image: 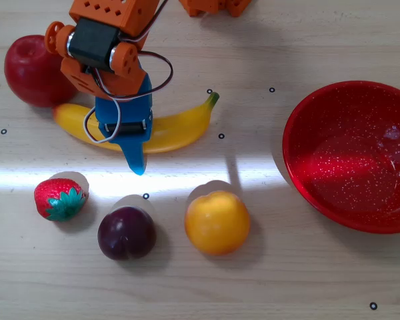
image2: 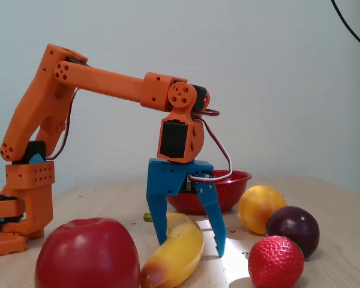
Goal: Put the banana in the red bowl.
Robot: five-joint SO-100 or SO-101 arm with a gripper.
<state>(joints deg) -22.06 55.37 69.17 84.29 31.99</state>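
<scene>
The yellow banana point(image: 177, 128) lies on the table with its green stem tip toward the right in the overhead view. In the fixed view the banana point(image2: 177, 252) points toward the camera. My blue gripper point(image: 132, 139) is lowered over its middle. It is open, with one finger on each side of the banana point(image2: 190, 246), and it is not closed on it. The red speckled bowl point(image: 347, 167) sits empty at the right edge. In the fixed view the bowl point(image2: 233, 187) shows behind the gripper.
A dark red apple point(image: 30, 72) touches the banana's blunt end at the left. A strawberry point(image: 59, 199), a plum point(image: 125, 232) and a round orange-yellow fruit point(image: 217, 221) lie in a row in front of the banana. The arm's orange base point(image2: 21, 204) stands at the back.
</scene>
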